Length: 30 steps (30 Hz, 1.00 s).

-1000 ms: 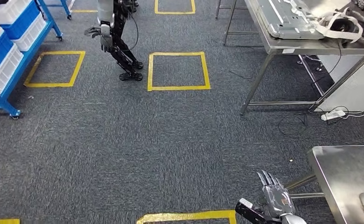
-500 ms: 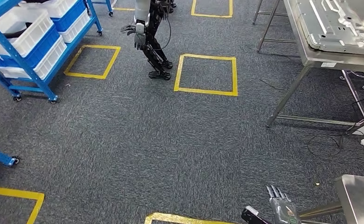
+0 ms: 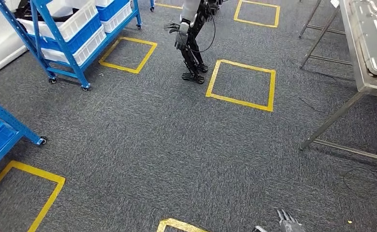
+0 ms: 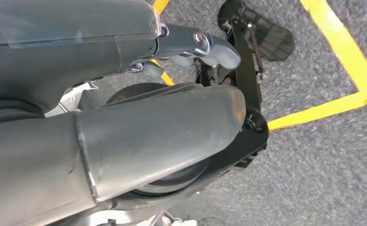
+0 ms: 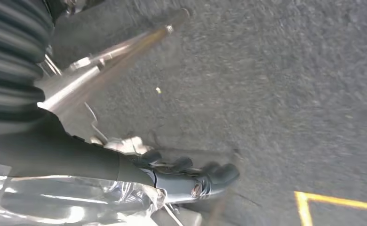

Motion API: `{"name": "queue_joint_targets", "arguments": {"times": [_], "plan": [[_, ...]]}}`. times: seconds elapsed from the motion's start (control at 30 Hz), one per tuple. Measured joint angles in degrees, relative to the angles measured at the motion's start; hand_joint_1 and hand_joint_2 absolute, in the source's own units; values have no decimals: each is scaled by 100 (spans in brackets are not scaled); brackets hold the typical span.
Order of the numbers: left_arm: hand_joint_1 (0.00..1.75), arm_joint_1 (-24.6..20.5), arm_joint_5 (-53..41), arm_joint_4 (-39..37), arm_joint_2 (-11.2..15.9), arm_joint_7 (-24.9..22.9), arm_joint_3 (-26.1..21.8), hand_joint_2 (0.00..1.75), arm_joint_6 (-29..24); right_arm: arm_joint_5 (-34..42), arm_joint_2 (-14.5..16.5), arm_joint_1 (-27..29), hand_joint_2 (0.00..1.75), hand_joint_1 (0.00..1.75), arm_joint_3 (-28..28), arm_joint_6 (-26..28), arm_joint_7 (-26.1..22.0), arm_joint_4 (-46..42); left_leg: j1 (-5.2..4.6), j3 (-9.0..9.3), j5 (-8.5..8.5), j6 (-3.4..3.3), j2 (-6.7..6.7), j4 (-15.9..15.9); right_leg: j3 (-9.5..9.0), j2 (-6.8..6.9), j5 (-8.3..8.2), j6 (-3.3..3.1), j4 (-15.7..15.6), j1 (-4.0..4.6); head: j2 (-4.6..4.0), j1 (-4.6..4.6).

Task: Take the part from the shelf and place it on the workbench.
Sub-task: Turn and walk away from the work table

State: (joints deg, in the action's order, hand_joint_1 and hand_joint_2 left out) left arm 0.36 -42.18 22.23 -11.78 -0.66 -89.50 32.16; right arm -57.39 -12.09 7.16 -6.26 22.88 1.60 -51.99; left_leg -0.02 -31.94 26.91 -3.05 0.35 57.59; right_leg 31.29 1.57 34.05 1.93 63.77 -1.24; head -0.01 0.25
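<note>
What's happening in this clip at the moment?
Nothing is being handled yet. The robot stands on grey carpet marked with yellow tape squares, and its right hand hangs empty at its side with fingers apart. A blue metal shelf rack holding white and blue plastic bins stands ahead to the left, a steel workbench to the right. Another humanoid robot stands between them.

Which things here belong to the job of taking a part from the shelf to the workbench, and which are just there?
For the job:
blue shelf with white bins
metal workbench
right hand, holding nothing

Just there:
other robot
yellow floor squares
cable
</note>
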Motion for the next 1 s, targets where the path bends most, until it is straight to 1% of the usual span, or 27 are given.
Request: {"name": "queue_joint_targets", "arguments": {"times": [0.03,0.07,0.1,0.13,0.17,0.2,0.23,0.27,0.3,0.33,0.37,0.4,0.43,0.47,0.5,0.53,0.57,0.6,0.63,0.67,0.7,0.77,0.8,0.83,0.9,0.93,1.0], "plan": [[0,-11,0,0,0,0,0,0,-1,3,7,12,175,0,7,3,-2,42,-2,-1,-7,-17,-59,-3,196,-99,182,2,376,-2,-1,1],[0,-19,-1,0,0,0,0,0,-1,4,14,24,175,0,13,1,-3,83,-7,-5,-10,-25,-130,0,395,-134,313,7,742,-3,-1,1],[0,-22,-2,0,0,0,0,0,-1,5,22,33,175,0,18,0,-4,121,-11,-3,-10,-27,-206,5,541,-143,342,10,977,-4,-1,1],[0,-21,-4,0,0,0,0,0,-2,9,31,38,175,0,21,0,-8,148,-14,2,-7,-27,-284,11,591,-148,247,10,998,-6,-2,1],[0,-19,-8,0,0,0,0,0,-2,14,37,38,175,0,23,0,-10,168,-12,10,-1,-22,-363,22,534,-166,48,7,795,-11,-1,1],[0,-19,-12,0,0,0,0,0,-3,18,40,35,175,0,27,0,-15,186,-8,16,9,-10,-440,39,391,-236,-200,3,422,-21,-1,1],[0,-24,-21,0,0,0,0,0,-3,22,41,31,175,0,32,0,-20,210,-11,13,24,11,-513,63,239,-363,-378,-3,44,-27,0,2],[0,-30,-30,0,1,1,0,0,-3,22,41,26,175,0,39,1,-25,236,-13,1,36,38,-583,87,120,-466,-494,-13,-247,-31,0,1],[0,-34,-38,0,1,4,0,0,-2,17,41,18,175,0,49,3,-28,266,-13,-18,41,68,-642,105,56,-539,-532,-25,-407,-27,-1,1],[0,-32,-46,0,2,7,0,0,-1,12,43,9,175,0,58,4,-30,295,-10,-41,37,100,-701,109,45,-547,-513,-46,-440,-14,-1,1],[0,-22,-52,0,2,9,-2,0,0,7,44,-1,175,0,67,6,-31,315,-3,-62,25,135,-762,102,44,-478,-525,-76,-448,-11,-1,0],[0,-9,-56,0,3,11,-3,0,2,4,46,-13,175,0,74,6,-32,333,4,-78,32,163,-750,116,37,-412,-538,-112,-466,-14,-1,0],[0,1,-61,0,5,12,-5,0,2,4,50,-21,175,0,80,7,-33,347,2,-112,83,192,-648,180,27,-348,-551,-154,-489,-17,-1,-5],[0,4,-64,0,7,14,-7,0,2,4,52,-22,175,0,86,8,-37,360,-1,-183,193,217,-495,335,18,-278,-563,-197,-513,-20,-1,-10],[0,-4,-71,0,9,15,-8,0,2,4,55,-15,175,0,93,6,-41,375,3,-309,369,237,-313,616,12,-202,-568,-232,-528,-12,-1,-14],[0,-15,-80,0,10,17,-8,0,2,4,56,1,175,0,101,3,-45,392,8,-483,568,259,-180,981,10,-122,-564,-257,-532,5,-1,-18],[0,-25,-89,0,11,18,-8,0,2,4,57,17,175,0,107,-1,-48,409,20,-659,731,278,-125,1350,11,-34,-557,-273,-529,20,-2,-19],[0,-29,-97,0,13,21,-8,0,1,3,58,30,175,0,111,-4,-48,425,31,-783,814,292,-100,1616,11,52,-550,-280,-526,31,-2,-19],[0,-25,-101,0,17,25,-8,0,1,3,60,37,175,0,113,-7,-46,438,38,-806,785,300,-85,1680,7,131,-540,-282,-522,39,-1,-19],[0,-17,-102,0,25,30,-9,0,0,2,62,41,175,0,113,-9,-44,447,42,-709,654,299,-61,1513,-1,202,-529,-279,-519,42,-1,-19],[0,-10,-104,0,33,34,-9,0,-1,2,64,45,175,0,114,-10,-39,452,40,-512,465,285,1,1158,-17,267,-516,-268,-516,44,0,-19],[0,-14,-107,0,56,37,-9,0,-5,3,68,76,175,0,117,-27,-25,456,0,-105,205,231,246,399,-57,390,-483,-227,-513,58,0,-18],[0,-21,-108,0,65,39,-9,0,-9,3,69,94,175,0,120,-44,-12,456,-24,2,156,204,326,182,-78,447,-469,-198,-513,67,-1,-18],[0,-26,-109,0,74,42,-9,0,-11,3,71,109,175,0,122,-65,2,455,-48,32,161,182,352,99,-97,503,-459,-169,-518,73,-1,-17],[0,-15,-109,0,85,48,-14,0,-14,2,76,123,175,0,126,-104,24,440,-42,43,126,131,218,55,-144,573,-441,-106,-532,69,-2,-16],[0,-7,-109,-1,89,50,-17,0,-15,2,79,132,175,0,126,-113,29,428,-25,67,102,98,161,17,-151,484,-393,-77,-496,60,-2,-14],[0,-8,-109,-2,94,55,-20,0,-16,3,81,163,175,0,129,-120,34,409,11,106,46,32,50,-48,-11,149,-129,-39,-137,43,-2,-10]]}}
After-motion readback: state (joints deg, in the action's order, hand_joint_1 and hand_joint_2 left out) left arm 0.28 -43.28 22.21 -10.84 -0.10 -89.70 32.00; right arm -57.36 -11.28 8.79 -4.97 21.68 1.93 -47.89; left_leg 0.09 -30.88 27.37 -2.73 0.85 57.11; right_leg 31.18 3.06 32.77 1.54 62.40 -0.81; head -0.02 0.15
